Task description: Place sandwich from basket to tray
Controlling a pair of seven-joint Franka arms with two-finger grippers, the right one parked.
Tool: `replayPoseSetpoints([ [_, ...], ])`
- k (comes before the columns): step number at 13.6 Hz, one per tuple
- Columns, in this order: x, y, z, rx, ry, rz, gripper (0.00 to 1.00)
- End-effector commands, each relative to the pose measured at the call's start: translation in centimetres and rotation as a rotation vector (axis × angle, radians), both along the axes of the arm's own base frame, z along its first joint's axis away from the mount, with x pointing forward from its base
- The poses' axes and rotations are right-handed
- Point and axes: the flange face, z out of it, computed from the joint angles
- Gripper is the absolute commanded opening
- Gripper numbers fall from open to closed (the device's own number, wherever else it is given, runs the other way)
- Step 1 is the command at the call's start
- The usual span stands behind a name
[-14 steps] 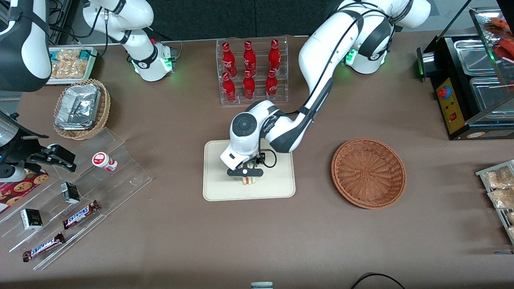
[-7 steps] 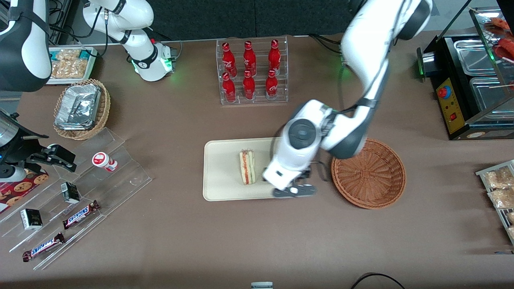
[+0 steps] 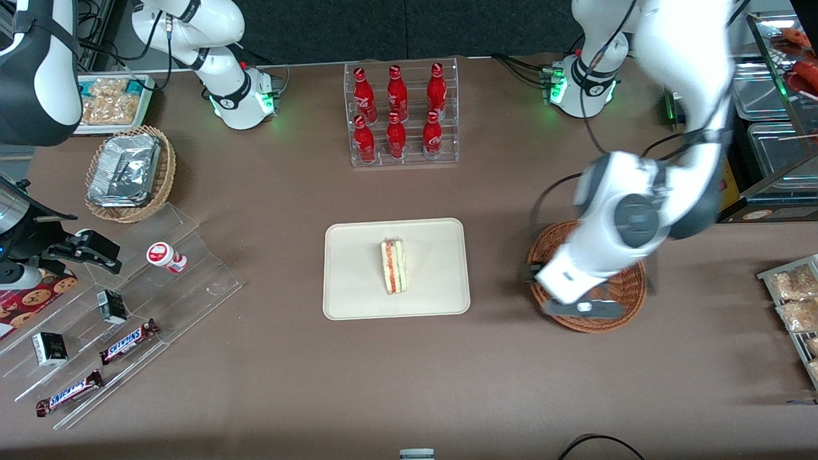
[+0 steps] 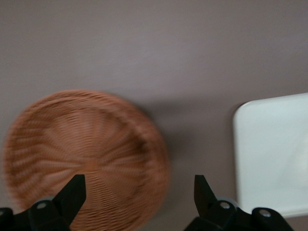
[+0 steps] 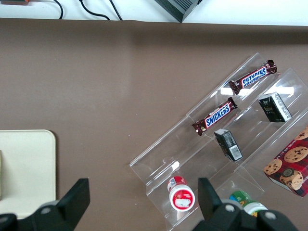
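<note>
Resting position of sandwich: the sandwich (image 3: 393,266) lay on its cut side near the middle of the tray (image 3: 350,300), nothing touching it.
Handling: judged light, soft and easily crushed; the white bread would dent and the red-orange and green filling could slide out under a firm squeeze.
Hold point: judged best taken across the two flat bread faces, about midway along the wedge, with gentle pressure only.
Claw: the claw (image 4: 137,192) hung above the basket (image 4: 86,156), toward the working arm's end of the tabletop (image 3: 409,383) from the tray; its fingers (image 4: 72,195) stood wide apart with nothing between them.
Basket: well apart from the tray; what showed of its inside held nothing.
Task state: judged complete as to placement.
Count, task items: one sandwich, one tray, one reddish-brown basket.
Count, other items: six red bottles (image 3: 396,135) in a clear rack, farther from the front camera than the tray; two Snickers bars (image 3: 130,340) on the clear stepped stand (image 3: 192,268).
</note>
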Motion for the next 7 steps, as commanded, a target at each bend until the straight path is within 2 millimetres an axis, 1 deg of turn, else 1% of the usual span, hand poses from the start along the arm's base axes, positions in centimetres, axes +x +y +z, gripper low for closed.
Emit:
replayPoseSetpoints([
  [1,-3.4,7.2,3.8,-0.015,0.034,-0.052,0.99],
  [3,-4.8,12.5,7.8,-0.015,0.044,-0.026,1.0],
  [4,-5.4,13.8,9.9,-0.031,0.029,-0.001,1.0],
  [6,-6.6,15.3,13.3,-0.031,-0.008,0.037,1.0],
  [7,-6.9,16.1,14.4,-0.031,-0.011,0.054,1.0],
])
